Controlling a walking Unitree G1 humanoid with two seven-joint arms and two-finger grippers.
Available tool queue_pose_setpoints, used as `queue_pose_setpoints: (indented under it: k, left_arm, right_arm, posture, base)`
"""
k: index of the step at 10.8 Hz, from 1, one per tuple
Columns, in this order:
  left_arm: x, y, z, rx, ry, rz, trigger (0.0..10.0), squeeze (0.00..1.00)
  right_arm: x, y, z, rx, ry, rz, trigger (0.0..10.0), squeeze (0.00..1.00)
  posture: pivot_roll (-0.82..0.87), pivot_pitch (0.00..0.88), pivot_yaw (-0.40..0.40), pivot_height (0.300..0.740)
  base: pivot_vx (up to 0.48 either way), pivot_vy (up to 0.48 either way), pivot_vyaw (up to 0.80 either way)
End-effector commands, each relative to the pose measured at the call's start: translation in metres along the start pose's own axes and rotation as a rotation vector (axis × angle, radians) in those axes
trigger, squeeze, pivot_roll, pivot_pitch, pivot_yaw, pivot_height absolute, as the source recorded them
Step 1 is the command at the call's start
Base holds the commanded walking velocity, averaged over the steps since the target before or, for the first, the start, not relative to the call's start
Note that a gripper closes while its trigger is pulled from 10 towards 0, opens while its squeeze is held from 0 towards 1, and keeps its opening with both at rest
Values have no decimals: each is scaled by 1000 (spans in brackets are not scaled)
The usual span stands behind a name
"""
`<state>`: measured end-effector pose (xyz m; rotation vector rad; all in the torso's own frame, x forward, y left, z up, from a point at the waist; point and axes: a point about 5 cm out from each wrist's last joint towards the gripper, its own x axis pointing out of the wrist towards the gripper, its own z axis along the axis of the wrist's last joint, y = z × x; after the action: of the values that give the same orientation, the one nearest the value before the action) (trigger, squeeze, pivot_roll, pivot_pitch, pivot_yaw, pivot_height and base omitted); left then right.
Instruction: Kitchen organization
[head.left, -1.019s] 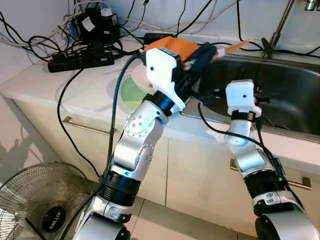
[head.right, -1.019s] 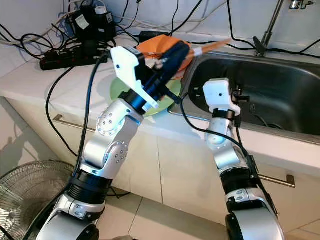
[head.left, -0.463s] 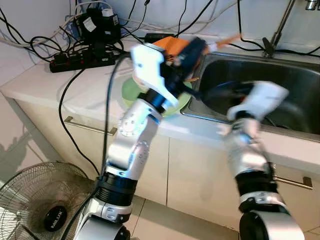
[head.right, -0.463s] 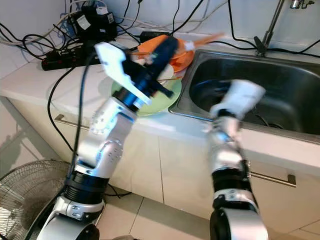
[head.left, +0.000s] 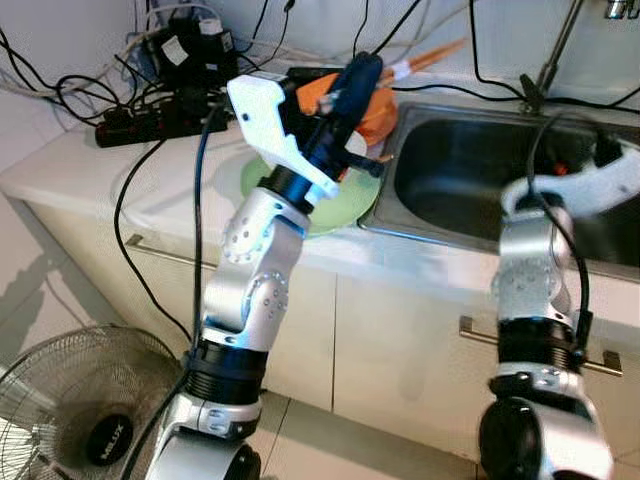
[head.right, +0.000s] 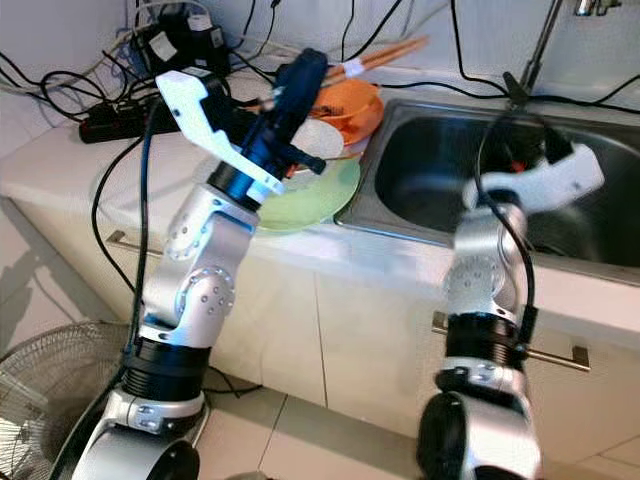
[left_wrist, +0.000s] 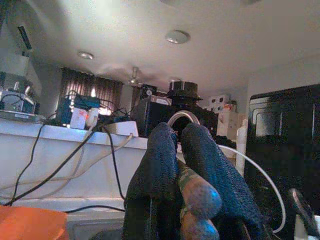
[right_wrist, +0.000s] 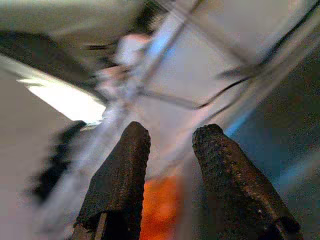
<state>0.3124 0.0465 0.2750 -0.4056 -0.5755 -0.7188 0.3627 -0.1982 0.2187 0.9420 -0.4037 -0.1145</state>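
Note:
My left gripper (head.left: 362, 72) is raised over the counter beside the sink, shut on a pair of wooden chopsticks (head.left: 428, 57) with a white band that stick out up and to the right. In the left wrist view the black fingers (left_wrist: 159, 160) pinch the chopsticks' brown ends (left_wrist: 196, 196). Below lie a green plate (head.left: 340, 208), a white dish (head.right: 322, 140) and an orange bowl (head.right: 352, 100). My right gripper (right_wrist: 172, 136) is open, nothing between its fingers; its white wrist (head.left: 600, 185) hangs over the steel sink (head.left: 450, 170).
A black power strip (head.left: 150, 122) and tangled cables sit at the back left of the white counter (head.left: 90, 170). The faucet (head.left: 555, 50) rises behind the sink. A floor fan (head.left: 70, 410) stands at lower left. Cabinet handles (head.left: 160, 250) run below the counter edge.
My left arm has barely moved and still holds the chopsticks over the plates. My right arm has swung to the right, its wrist now turned over the sink.

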Motion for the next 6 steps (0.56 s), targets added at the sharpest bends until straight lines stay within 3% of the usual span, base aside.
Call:
queue_pose_setpoints:
  k: [1, 2, 5, 6]
  left_arm:
    - [2, 0, 4, -6, -10, 3, 10000, 0]
    - [1, 0, 3, -12, -8, 6, 10000, 0]
    - [-1, 4, 4, -35, -8, 22, 10000, 0]
    - [-2, 5, 2, -54, -7, 31, 10000, 0]
  right_arm:
    - [2, 19, 3, 100, 11, 108, 10000, 0]
    - [0, 28, 0, 213, 61, 207, 10000, 0]
    - [-11, 35, -2, 272, 134, 385, 10000, 0]
    - [-14, 34, 0, 373, 148, 423, 10000, 0]
  posture:
    - [49, 0, 69, 740]
    - [51, 0, 68, 740]
    - [55, 0, 64, 740]
    - [53, 0, 64, 740]
  base:
    - [0, 0, 0]
    - [0, 0, 0]
    - [0, 0, 0]
    - [0, 0, 0]
